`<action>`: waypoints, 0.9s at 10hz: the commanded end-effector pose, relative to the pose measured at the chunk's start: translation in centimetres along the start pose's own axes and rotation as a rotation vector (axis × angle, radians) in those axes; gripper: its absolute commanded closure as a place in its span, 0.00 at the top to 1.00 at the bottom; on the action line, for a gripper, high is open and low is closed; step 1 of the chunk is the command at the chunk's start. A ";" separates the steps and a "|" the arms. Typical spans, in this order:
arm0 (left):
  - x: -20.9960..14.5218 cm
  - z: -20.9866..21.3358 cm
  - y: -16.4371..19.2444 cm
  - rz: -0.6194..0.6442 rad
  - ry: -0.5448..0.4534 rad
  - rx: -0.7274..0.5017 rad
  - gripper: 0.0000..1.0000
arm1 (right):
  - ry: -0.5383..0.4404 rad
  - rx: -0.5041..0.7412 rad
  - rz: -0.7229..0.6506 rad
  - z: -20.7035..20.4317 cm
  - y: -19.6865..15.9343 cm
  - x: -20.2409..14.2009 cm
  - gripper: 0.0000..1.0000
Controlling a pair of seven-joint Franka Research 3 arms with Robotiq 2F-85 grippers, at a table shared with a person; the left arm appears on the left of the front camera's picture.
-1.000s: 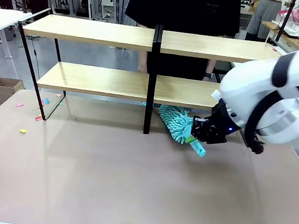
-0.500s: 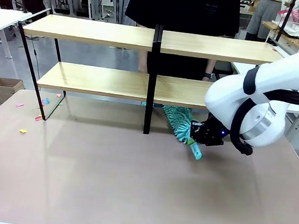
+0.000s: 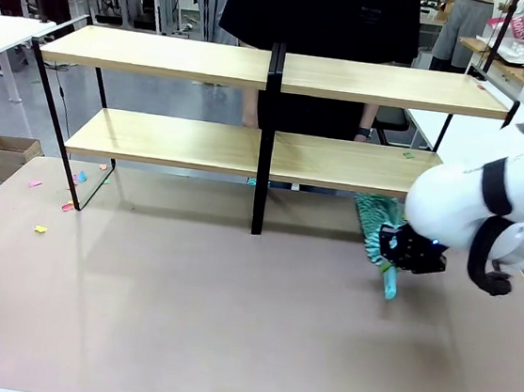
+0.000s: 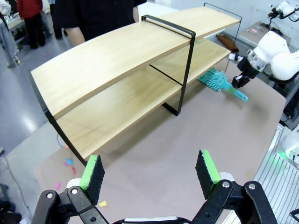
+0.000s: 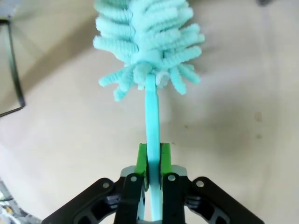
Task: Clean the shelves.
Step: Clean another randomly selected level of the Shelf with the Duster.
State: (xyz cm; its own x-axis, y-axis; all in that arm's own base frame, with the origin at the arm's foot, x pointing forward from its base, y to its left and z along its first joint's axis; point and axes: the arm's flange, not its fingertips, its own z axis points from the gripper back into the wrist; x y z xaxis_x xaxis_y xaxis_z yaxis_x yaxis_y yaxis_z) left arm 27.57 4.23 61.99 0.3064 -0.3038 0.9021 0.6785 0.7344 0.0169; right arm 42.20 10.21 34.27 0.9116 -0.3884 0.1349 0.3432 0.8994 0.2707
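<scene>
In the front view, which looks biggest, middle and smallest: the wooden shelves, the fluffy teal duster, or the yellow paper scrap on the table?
1. The shelves, spanning most of the picture.
2. The teal duster, held by the right claw.
3. The yellow scrap, a mere speck.
The gaps are wide, so nearness to the camera leaves the order sure.

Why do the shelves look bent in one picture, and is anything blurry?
Left wrist view: the wide-angle lens bows the shelves into curves. Front view: they run straight and sharp. Right wrist view: the duster and the right hand gripping it are crisp, and the tabletop is unevenly lit.
</scene>
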 end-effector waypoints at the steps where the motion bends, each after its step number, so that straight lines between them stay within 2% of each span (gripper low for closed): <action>1: 0.0 0.0 -0.1 0.002 0.008 0.009 1.00 | 0.048 -0.022 -0.052 3.9 -2.4 -1.9 0.12; 4: 0.0 0.0 -0.1 0.002 0.008 0.009 1.00 | -0.014 -0.159 -0.192 8.1 -6.7 -2.1 0.12; 6: 0.0 0.0 -0.1 0.002 0.008 0.009 1.00 | -0.208 -0.179 -0.162 10.0 -5.7 -3.9 0.12; 7: 0.0 0.0 -0.1 0.002 0.008 0.009 1.00 | -0.186 -0.056 -0.016 10.2 -4.3 -5.2 0.12; 8: 0.0 0.0 -0.1 0.002 0.008 0.009 1.00 | -0.116 0.067 0.102 10.0 -3.3 -6.2 0.12; 9: 0.0 0.0 -0.1 0.002 0.008 0.009 1.00 | -0.046 0.146 0.135 9.5 -2.9 -6.5 0.12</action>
State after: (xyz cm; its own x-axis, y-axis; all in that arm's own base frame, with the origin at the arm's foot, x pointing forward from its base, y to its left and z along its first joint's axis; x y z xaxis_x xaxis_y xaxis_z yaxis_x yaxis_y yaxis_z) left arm 27.57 4.22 62.00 0.3061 -0.3041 0.9021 0.6786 0.7343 0.0172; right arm 38.07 9.45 45.83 0.8986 -0.3617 0.2482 0.2980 0.9185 0.2597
